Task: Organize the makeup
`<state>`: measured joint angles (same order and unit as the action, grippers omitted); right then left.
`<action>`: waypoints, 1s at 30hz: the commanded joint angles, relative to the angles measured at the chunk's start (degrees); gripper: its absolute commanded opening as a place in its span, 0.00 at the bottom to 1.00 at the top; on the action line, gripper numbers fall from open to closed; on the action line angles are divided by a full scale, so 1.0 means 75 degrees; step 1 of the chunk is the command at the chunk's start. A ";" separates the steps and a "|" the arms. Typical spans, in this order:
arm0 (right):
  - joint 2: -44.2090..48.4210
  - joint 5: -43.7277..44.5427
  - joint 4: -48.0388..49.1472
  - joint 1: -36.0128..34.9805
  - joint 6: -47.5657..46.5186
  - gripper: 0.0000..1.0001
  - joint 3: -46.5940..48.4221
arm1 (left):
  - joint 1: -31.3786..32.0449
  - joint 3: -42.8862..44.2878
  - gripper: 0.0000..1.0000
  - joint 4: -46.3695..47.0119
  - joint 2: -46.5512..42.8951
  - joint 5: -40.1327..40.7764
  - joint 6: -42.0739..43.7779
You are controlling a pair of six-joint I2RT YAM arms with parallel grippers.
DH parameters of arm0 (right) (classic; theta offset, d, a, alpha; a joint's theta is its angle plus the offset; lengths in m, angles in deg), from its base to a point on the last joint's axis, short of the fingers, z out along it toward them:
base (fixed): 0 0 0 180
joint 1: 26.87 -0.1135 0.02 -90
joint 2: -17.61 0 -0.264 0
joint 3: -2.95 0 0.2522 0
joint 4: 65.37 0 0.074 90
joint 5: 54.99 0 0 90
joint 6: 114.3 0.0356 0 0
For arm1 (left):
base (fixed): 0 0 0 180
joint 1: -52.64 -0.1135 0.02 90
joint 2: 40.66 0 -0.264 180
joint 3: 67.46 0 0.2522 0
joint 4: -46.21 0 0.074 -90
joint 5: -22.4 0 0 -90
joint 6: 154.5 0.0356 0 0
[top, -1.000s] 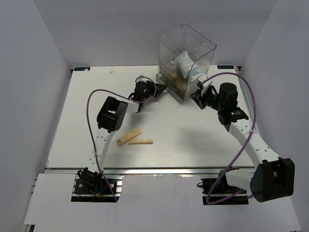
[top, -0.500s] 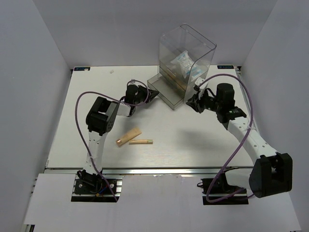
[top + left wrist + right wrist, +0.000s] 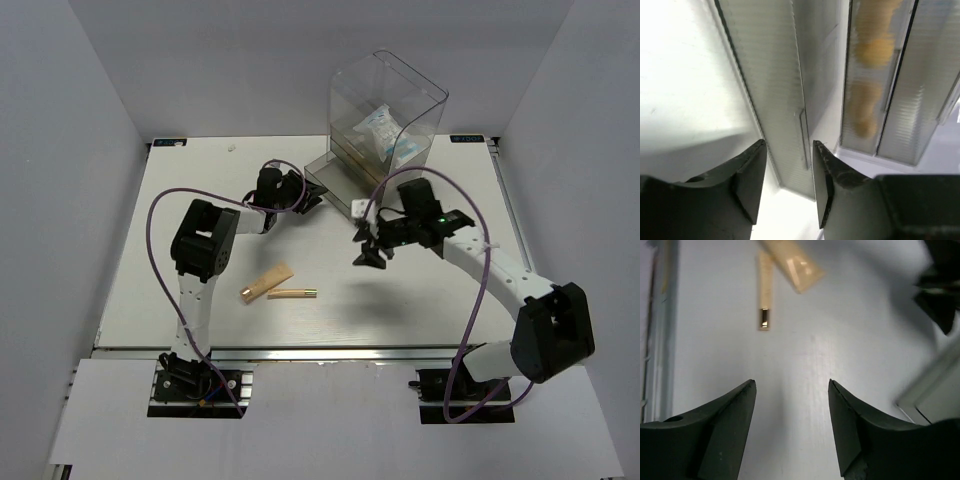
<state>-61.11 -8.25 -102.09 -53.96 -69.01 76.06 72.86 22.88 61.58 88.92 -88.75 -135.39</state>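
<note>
Clear plastic makes up the tall drawer box [image 3: 388, 110] standing at about 1 o'clock on the white tabletop [image 3: 180, 180], and its bottom drawer [image 3: 335, 178] sticks out toward 7 o'clock. White, blue-printed packets [image 3: 383, 130] lean inside the upper part of the box. The left gripper [image 3: 312, 194] sits right at the 9 o'clock side of that open drawer. From its wrist camera the left gripper [image 3: 787, 190] has its jaws apart with only a narrow gap between them, the drawer's ribbed wall showing through it and nothing pinched. Behind a ribbed clear panel further in, blurred peach shapes look like the sponges [image 3: 875, 50], though I cannot count them. The right gripper [image 3: 368, 245] hangs just to the 3 o'clock side of the tabletop's middle, near the drawer's front corner. Its jaws are spread wide over bare surface and it carries nothing [image 3: 792, 425]. Down at about 8 o'clock lies the beige tube [image 3: 266, 283], its gold cap pointing toward 8 o'clock. The thin gold stick [image 3: 293, 293] lies just beside it on its 4 o'clock side. Whether the two touch I cannot tell.
</note>
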 commanded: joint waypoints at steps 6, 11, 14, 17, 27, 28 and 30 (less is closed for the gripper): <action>-0.1361 0.0950 -0.1183 -0.1964 -0.0920 0.67 0.0629 | -0.0364 -0.0248 0.80 -0.3881 -0.3177 0.1210 0.3438; -0.2171 0.2099 0.0186 -0.2797 0.0766 0.67 0.0875 | -0.0962 -0.0415 0.98 -0.6316 -0.4537 0.3072 0.5369; -0.2628 0.2533 0.0505 -0.3172 0.1471 0.68 0.1144 | -0.1442 -0.0704 0.98 -0.7362 -0.5404 0.4048 0.5795; -0.3108 0.3096 0.0835 -0.3582 0.1917 0.68 0.1449 | -0.1898 -0.1371 0.98 -0.7552 -0.6549 0.4494 0.6041; -0.4293 0.4291 0.1057 -0.4216 0.2574 0.63 0.1942 | -0.2099 -0.2673 0.98 -0.8161 -0.8885 0.4039 0.5937; -0.4328 0.4397 0.1116 -0.4262 0.2586 0.61 0.1895 | -0.2099 -0.2953 0.98 -0.8149 -0.9061 0.3992 0.5948; -0.4445 0.4643 0.1105 -0.4274 0.2598 0.55 0.1872 | -0.2100 -0.3190 0.98 -0.8079 -0.9586 0.3817 0.6030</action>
<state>-93.89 22.44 -94.96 -85.59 -51.39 89.00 57.00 1.42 2.69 21.38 -58.06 -91.35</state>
